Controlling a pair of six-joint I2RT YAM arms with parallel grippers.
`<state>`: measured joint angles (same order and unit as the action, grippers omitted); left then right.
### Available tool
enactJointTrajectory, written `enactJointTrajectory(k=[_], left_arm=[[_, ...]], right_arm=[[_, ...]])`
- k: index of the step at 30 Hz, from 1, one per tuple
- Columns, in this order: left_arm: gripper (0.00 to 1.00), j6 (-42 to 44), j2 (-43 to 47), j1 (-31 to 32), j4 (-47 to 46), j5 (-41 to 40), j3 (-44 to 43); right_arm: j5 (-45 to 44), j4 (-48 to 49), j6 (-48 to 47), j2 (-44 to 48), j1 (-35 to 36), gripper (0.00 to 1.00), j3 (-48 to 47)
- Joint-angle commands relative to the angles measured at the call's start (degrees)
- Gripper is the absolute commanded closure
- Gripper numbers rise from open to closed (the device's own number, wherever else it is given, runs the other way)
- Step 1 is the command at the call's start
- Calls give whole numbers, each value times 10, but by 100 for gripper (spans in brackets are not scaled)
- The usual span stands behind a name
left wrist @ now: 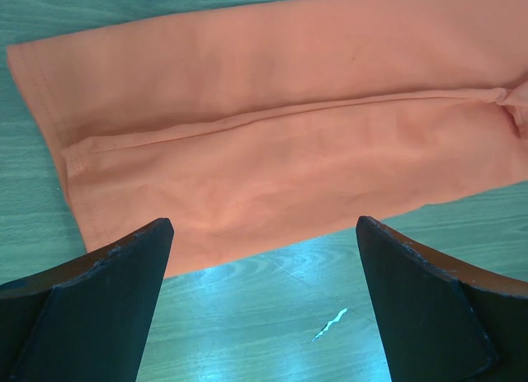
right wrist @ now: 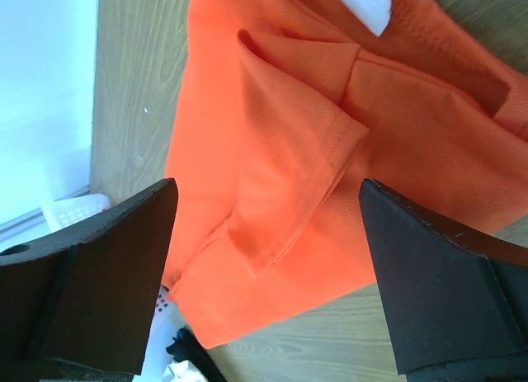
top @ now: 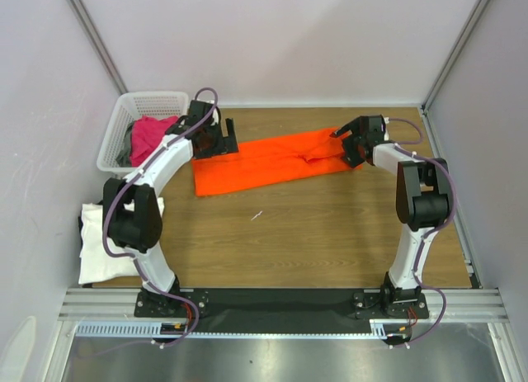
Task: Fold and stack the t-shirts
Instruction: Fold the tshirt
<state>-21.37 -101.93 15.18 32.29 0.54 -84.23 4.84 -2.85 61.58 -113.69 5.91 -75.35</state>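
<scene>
A bright orange t-shirt (top: 268, 161) lies folded into a long strip across the far middle of the table. My left gripper (top: 218, 143) hovers at its left end, open and holding nothing; in the left wrist view the orange cloth (left wrist: 280, 134) spreads beyond the gripper (left wrist: 264, 225). My right gripper (top: 347, 143) is over the shirt's right end, also open and empty. The right wrist view has a folded-in sleeve (right wrist: 289, 176) between the wide-apart fingers of the gripper (right wrist: 268, 184). A white t-shirt (top: 106, 252) lies at the table's left edge. A magenta t-shirt (top: 153, 133) sits in the basket.
A white lattice basket (top: 124, 110) stands at the far left corner with darker cloth (top: 126, 149) beside the magenta one. A tiny white scrap (top: 256, 214) lies on the wood in front of the orange shirt. Walls close in the table on three sides.
</scene>
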Motion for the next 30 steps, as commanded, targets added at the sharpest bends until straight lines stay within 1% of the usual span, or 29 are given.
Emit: enactJointTrajectory(k=[1,2,7,11,14,17,19,20,21,24,25,26,27,30], left_arm=[[0,11,34,-7,-5,20,-17],[0,11,37,-10,-5,20,-15],[0,12,45,-22,-7,27,-9],[0,13,50,-28,-7,31,-7],[0,13,52,-31,-7,34,-4],[0,13,54,-32,-8,35,-1],[0,13,56,-32,-10,36,2],[0,12,55,-33,-12,35,5],[0,12,55,-33,-12,36,6],[0,12,54,-33,-16,41,8],[0,10,55,-33,-16,42,9],[0,10,54,-33,-17,41,10],[0,10,53,-33,-18,44,11],[0,9,53,-33,-21,48,12]], right_arm=[[-22,22,9,-12,9,3,-11],[-21,49,10,-14,9,4,-11],[-33,49,9,-37,12,4,-33],[-38,72,10,-45,13,6,-40],[-27,85,13,-59,13,10,-52],[-19,96,20,-62,15,20,-65],[-21,106,21,-59,16,24,-66],[-20,110,20,-58,16,35,-68],[-18,116,21,-58,16,64,-68],[9,160,35,-61,15,86,-64],[14,191,41,-62,16,87,-60],[20,203,43,-65,16,85,-62],[31,211,43,-72,16,82,-66],[42,220,41,-86,16,60,-80]])
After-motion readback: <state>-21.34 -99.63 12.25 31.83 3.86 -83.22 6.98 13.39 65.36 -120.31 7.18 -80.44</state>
